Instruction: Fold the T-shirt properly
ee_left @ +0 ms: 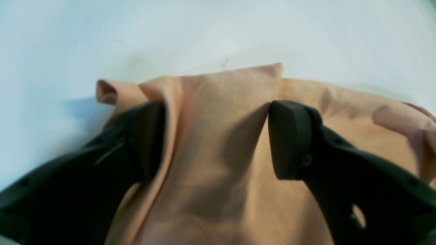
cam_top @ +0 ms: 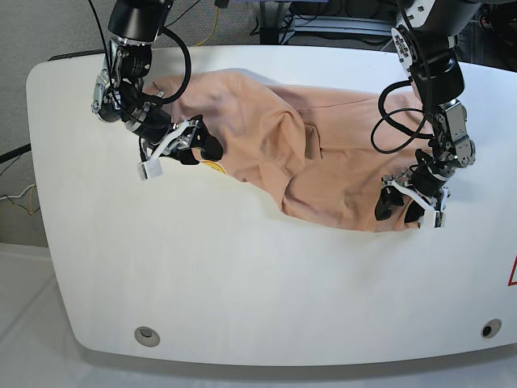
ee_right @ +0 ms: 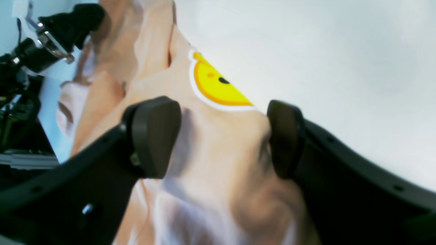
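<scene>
The peach T-shirt [cam_top: 323, 162] lies crumpled across the back half of the white table [cam_top: 242, 267]. My left gripper [cam_top: 401, 210] is at the shirt's near right corner. In the left wrist view its jaws stand open [ee_left: 216, 112] with a raised fold of the T-shirt [ee_left: 218, 170] between the fingers. My right gripper [cam_top: 202, 149] is at the shirt's left edge, open [ee_right: 223, 105] astride the T-shirt [ee_right: 221, 163], just behind the round yellow mark [ee_right: 214, 86]. That yellow mark [cam_top: 212, 166] peeks out beside the fingers in the base view.
Black cables [cam_top: 388, 121] loop off both arms above the cloth. A round hole [cam_top: 146, 335] sits near the table's front left corner and another round hole [cam_top: 490, 328] near the front right. Bare white tabletop stretches in front of the shirt.
</scene>
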You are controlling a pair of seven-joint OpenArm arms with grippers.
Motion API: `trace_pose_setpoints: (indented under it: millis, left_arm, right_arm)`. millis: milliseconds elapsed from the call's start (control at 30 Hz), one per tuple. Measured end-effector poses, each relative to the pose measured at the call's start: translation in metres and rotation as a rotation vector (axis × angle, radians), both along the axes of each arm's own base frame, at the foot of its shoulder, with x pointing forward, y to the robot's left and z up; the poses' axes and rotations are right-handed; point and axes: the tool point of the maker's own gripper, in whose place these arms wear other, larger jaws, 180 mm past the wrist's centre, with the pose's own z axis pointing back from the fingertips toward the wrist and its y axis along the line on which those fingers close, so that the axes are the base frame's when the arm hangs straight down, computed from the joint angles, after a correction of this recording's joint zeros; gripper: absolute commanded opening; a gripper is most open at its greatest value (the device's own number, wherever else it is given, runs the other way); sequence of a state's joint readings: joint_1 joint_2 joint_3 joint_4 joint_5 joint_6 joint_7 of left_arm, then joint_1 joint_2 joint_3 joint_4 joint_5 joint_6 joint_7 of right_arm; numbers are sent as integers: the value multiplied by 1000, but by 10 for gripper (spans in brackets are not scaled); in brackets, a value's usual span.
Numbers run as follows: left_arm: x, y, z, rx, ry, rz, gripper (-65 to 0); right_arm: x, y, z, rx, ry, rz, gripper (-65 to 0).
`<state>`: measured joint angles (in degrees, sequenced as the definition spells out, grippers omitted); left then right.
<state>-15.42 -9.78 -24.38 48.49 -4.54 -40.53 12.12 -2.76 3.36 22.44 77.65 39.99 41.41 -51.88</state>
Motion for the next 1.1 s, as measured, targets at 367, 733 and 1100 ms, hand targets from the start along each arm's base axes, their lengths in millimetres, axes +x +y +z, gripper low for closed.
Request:
trace_pose_setpoints:
  millis: [367,733,1100]
  left_arm:
    - [2,1,2,9,0,-4,-211]
    - [9,21,6,84,67,-11,-211]
    - [8,42,16,185,102,-18,-210]
  right_arm:
    - [5,0,2,-17,-1,10,-224]
    - [18,-5,11,-96,1,47,-224]
    - [31,-20,18,-141,-8,44,-224]
